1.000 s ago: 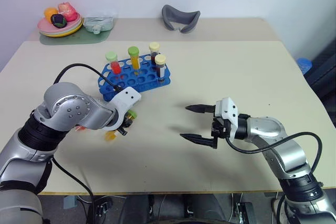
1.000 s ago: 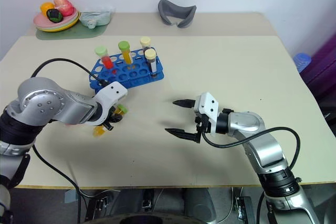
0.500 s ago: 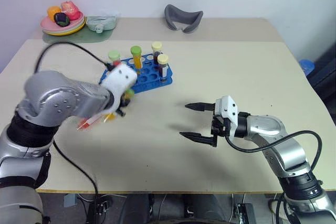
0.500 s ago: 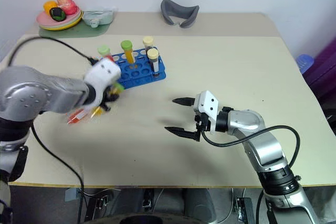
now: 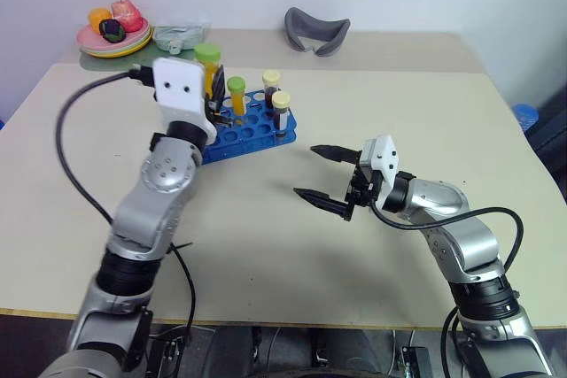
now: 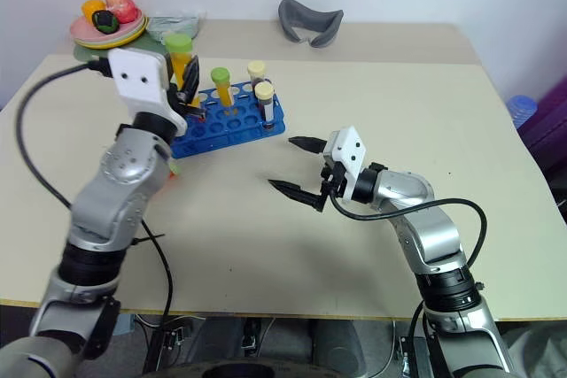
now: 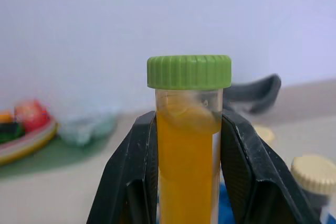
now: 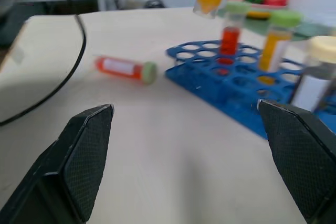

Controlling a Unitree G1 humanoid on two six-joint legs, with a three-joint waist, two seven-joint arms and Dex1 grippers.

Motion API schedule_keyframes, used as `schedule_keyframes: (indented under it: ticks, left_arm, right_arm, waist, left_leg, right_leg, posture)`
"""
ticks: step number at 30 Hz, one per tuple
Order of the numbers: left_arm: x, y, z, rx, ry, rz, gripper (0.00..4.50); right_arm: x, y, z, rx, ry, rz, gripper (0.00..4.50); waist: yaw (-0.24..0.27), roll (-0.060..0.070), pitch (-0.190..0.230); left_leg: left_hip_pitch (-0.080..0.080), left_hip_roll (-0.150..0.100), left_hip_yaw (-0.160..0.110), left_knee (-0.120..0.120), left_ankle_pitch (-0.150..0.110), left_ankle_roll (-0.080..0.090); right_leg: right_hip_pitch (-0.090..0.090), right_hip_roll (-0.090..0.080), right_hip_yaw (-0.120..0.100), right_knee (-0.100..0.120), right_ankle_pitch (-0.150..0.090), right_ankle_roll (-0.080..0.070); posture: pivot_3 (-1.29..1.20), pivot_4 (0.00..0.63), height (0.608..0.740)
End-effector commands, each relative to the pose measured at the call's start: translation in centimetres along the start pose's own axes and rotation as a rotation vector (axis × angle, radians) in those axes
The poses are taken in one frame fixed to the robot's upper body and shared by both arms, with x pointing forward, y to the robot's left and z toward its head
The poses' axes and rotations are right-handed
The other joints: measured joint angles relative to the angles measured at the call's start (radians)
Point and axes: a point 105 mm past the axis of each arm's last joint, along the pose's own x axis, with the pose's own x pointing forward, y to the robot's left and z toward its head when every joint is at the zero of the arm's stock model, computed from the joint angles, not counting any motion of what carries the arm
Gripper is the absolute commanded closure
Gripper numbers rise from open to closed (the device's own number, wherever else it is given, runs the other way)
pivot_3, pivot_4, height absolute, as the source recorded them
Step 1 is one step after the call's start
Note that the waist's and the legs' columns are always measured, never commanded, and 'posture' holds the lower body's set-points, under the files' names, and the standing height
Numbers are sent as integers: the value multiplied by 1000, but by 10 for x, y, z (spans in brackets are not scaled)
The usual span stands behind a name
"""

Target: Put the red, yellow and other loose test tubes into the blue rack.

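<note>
A yellow-filled test tube with a green cap (image 7: 188, 171) stands upright between my left gripper's (image 5: 214, 86) black fingers, held above the back left corner of the blue rack (image 5: 252, 133). The rack holds a green-capped yellow tube (image 5: 236, 95), two cream-capped tubes (image 5: 281, 105) and a red tube (image 8: 229, 36). A loose red tube with a green cap (image 8: 122, 67) lies on the table left of the rack. My right gripper (image 5: 307, 171) hovers open right of the rack, pointing at it, with nothing between its fingers.
A plate of toy fruit (image 5: 113, 37) and a clear container (image 5: 177, 38) sit on a green mat at the back left. A grey curved object (image 5: 316, 31) lies at the back centre. A black cable (image 8: 63, 77) trails over the table near the loose red tube.
My left arm has lifted the yellow tube from low over the table and turned it upright above the rack. The right gripper has edged slightly toward the rack, still open.
</note>
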Motion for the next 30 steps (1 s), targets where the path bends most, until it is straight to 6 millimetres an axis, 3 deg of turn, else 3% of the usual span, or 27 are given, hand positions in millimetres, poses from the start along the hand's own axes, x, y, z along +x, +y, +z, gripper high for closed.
schedule_keyframes:
  ticks: [1,17,23,30]
  left_arm:
    - [0,-4,4,37,-126,27,3087]
    - [8,-25,-49,3,-167,34,3087]
    - [8,-31,-61,-8,-153,13,3087]
    - [10,-37,-61,-75,-176,12,3087]
  right_arm:
    - [-2,-4,13,-16,-46,-29,0]
    - [-2,-7,15,-23,-52,-64,0]
    - [-2,-8,15,-22,-52,-72,0]
    - [-1,-7,16,-24,-55,-74,0]
  waist:
    - [-2,0,0]
    - [-3,0,0]
    - [-2,0,0]
    - [-3,0,0]
  left_leg:
    - [0,0,0,0,0,0]
    - [0,1,1,0,-1,1]
    - [0,1,1,0,-1,1]
    - [0,1,1,0,-1,1]
  right_leg:
    - [0,0,0,0,0,0]
    - [0,0,-1,0,0,0]
    - [0,0,-1,0,0,0]
    - [0,0,-1,0,0,0]
  posture:
    - [0,150,735]
    - [0,150,735]
    - [0,150,735]
    - [0,150,735]
